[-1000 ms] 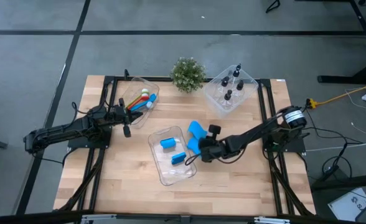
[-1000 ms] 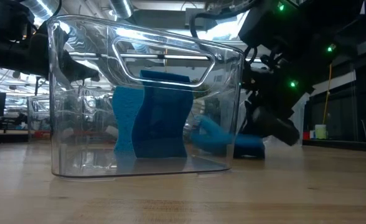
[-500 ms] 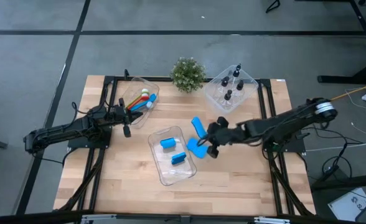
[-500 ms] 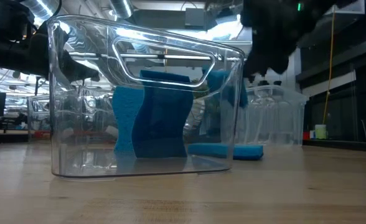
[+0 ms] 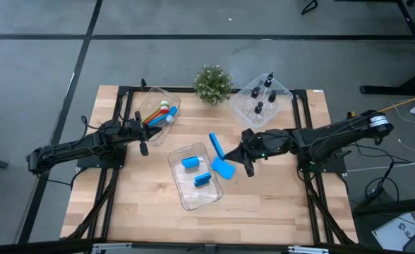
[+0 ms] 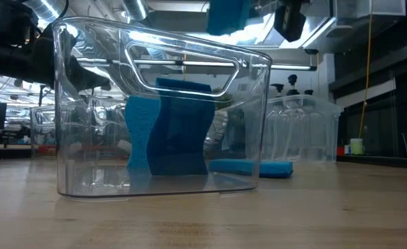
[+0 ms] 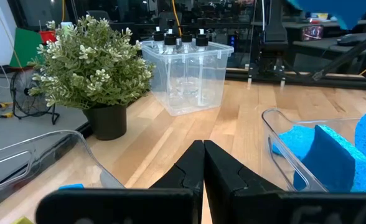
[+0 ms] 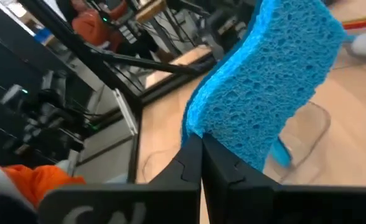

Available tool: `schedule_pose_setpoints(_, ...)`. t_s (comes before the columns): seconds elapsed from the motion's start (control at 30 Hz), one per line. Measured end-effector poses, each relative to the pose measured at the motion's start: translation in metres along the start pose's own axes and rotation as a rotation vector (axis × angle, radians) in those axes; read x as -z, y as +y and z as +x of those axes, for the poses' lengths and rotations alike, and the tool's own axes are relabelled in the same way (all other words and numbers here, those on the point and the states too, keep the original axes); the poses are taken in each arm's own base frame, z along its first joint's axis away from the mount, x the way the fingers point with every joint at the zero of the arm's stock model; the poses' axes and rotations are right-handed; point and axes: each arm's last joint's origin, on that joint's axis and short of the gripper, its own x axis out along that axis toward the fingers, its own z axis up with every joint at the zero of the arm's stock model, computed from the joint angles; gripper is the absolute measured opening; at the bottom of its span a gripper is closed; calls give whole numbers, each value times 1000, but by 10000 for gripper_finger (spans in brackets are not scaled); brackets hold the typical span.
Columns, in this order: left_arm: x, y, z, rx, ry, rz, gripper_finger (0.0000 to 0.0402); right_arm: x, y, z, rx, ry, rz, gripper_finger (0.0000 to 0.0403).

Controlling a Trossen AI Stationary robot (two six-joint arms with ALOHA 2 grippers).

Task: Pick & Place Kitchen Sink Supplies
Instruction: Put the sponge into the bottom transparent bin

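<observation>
My right pincer (image 5: 225,149) is clamped on a bright blue sponge (image 5: 214,145), a porous, open-celled slab with a wavy edge, held up off the counter (image 5: 264,204) and standing on edge; in my right wrist view its coarse foam (image 8: 258,87) fills the space just past my dark fingertips, which pinch its lower corner. Directly below and just beside that pincer a second blue sponge piece (image 5: 224,168) lies flat on the pale, wood-grained counter, touching nothing I can see but close to the rim of the clear plastic bin (image 5: 186,201). That bin, thin-walled with rounded corners and a moulded handle slot, sits to the side of my right pincer toward my other arm, and holds two more blue sponge pieces (image 5: 190,163), one of them standing upright against its wall in the low view (image 6: 169,128). Beyond my right pincer, farther from the bin, a second clear bin (image 5: 246,113) carries the small clear black-capped bottles (image 5: 260,100), all upright. Next to it stands a small potted plant (image 5: 212,83) with fine, bushy leaves. My left pincer (image 5: 143,138) is shut on nothing, its fingers pressed together, resting just beside a third clear bin (image 5: 151,106) in which thin long-handled brushes (image 5: 159,115) lie slanted together.
</observation>
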Motion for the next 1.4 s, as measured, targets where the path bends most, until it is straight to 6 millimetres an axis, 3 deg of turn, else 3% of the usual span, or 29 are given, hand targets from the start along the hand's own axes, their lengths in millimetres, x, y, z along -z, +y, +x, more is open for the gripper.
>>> schedule_pose_setpoints(0.2,0,0,0,0,-1,0,2,6,1,13,-18,10,67,1)
schedule_pose_setpoints(0.4,0,0,0,0,-1,0,2,10,18,34,-264,-38,30,1)
schedule_pose_setpoints(0.67,0,0,0,0,-1,0,2,25,27,51,-349,-48,11,0)
schedule_pose_setpoints(0.83,0,0,0,0,-1,0,2,25,38,50,-449,-107,-39,0)
schedule_pose_setpoints(1.0,0,0,0,0,-1,0,2,14,49,34,-560,-161,-125,0)
schedule_pose_setpoints(1.4,0,0,0,0,-1,0,2,14,47,31,-516,-164,-282,0)
